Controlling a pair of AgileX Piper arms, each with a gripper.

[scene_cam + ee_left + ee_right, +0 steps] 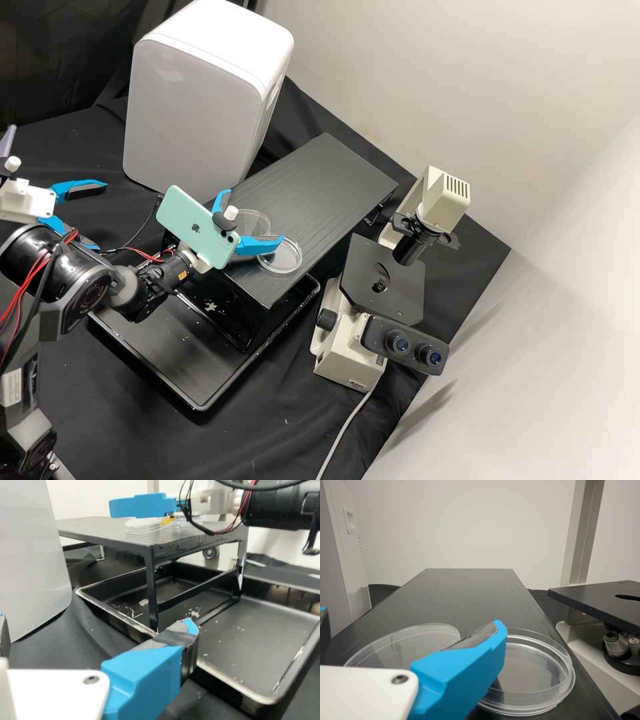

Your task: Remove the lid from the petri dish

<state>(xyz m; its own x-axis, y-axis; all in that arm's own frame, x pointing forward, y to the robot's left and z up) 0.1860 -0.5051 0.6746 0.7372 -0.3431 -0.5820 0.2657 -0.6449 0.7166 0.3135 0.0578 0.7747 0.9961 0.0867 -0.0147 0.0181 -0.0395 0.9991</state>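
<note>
- Two clear rounds lie side by side at the end of the raised platform (pixel 333 180) nearer my arms. I take the flatter one for the lid (pixel 400 645) and the one with the taller rim for the petri dish (pixel 530 675), though I cannot be sure which is which.
- My right gripper (pixel 250 223) has its fingers apart, clamped on nothing, and straddles the lid. One finger (pixel 465 670) lies low between the two rounds and hides whether they touch or overlap.
- I judge that low, level pose lets the pads meet the thin rim edge-on. A steeper one would slip on the clear plastic.
- By how things lie, the lid seems already off the dish. What is left for me is to back out without nudging either piece.
- Both pieces sit near the platform's edge, above the tray (pixel 167 347), so a sideways knock could send one over.
- My left gripper (pixel 83 210) is spread and empty. It sits low beside the tray, close to the white box (pixel 200 87) and well apart from the dish, out of my right arm's way, I think.
- Beyond the platform stands the microscope (pixel 380 300), probably where the open dish is bound.
</note>
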